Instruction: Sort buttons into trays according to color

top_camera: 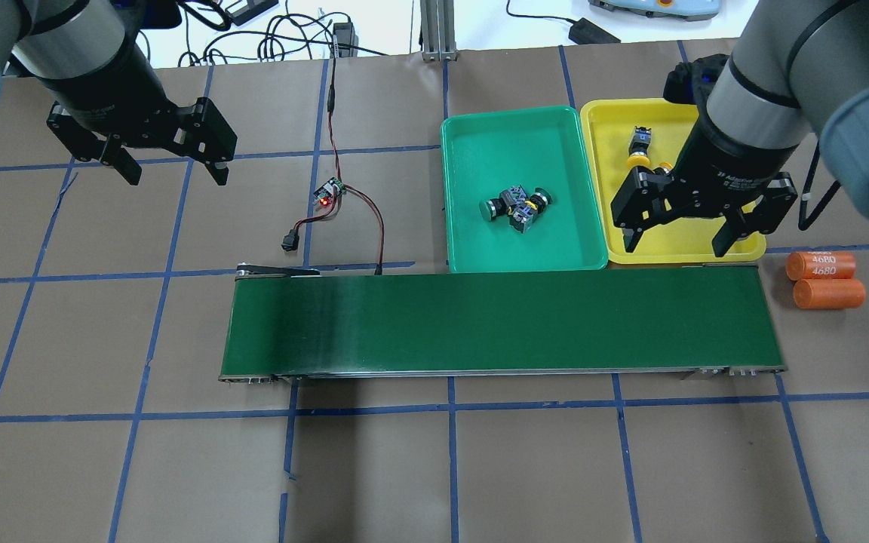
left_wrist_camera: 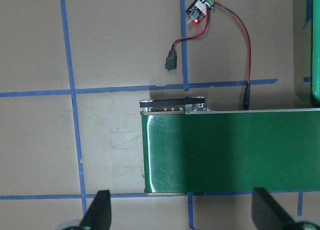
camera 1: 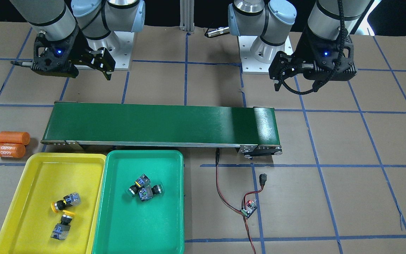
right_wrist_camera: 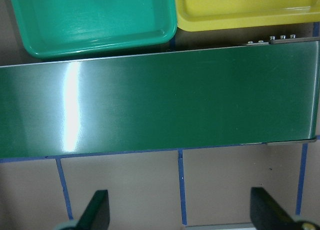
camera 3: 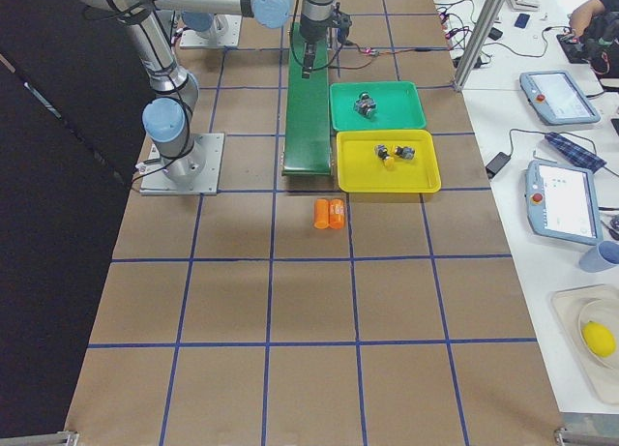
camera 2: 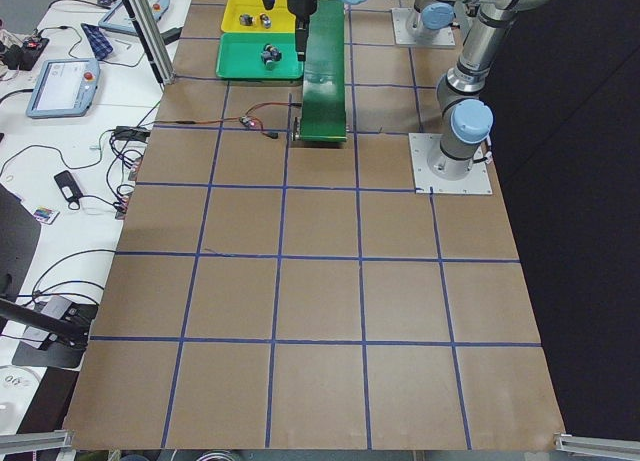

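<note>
Overhead exterior view: two green buttons (top_camera: 491,210) lie on their sides, touching each other, near the middle of the green tray (top_camera: 480,136). Two yellow buttons (camera 1: 65,201) lie close together, caps almost meeting, in the yellow tray (top_camera: 608,136) just beside it. Both trays sit against the far edge of the conveyor belt (top_camera: 502,320), at the end on the robot's right. The right gripper (top_camera: 674,245) is spread wide and holds nothing. From this angle it overlaps the yellow tray and hides part of one yellow button. The front-facing view shows it raised over the table (camera 1: 203,84) on the robot's side of the belt, so the belt lies between it and the buttons. Its wrist camera looks down on the belt, with only the near rims of both trays at the top and its fingers (right_wrist_camera: 95,210) far apart over bare table. The left gripper (top_camera: 176,175) is just as wide open and just as empty. It hangs near the belt's other end, well apart from both trays and every button. Below it are the belt's end roller and a small circuit board (top_camera: 327,194) with a red light. Two orange cylinders (top_camera: 823,279) lie side by side just off the belt's right end, near the yellow tray.
</note>
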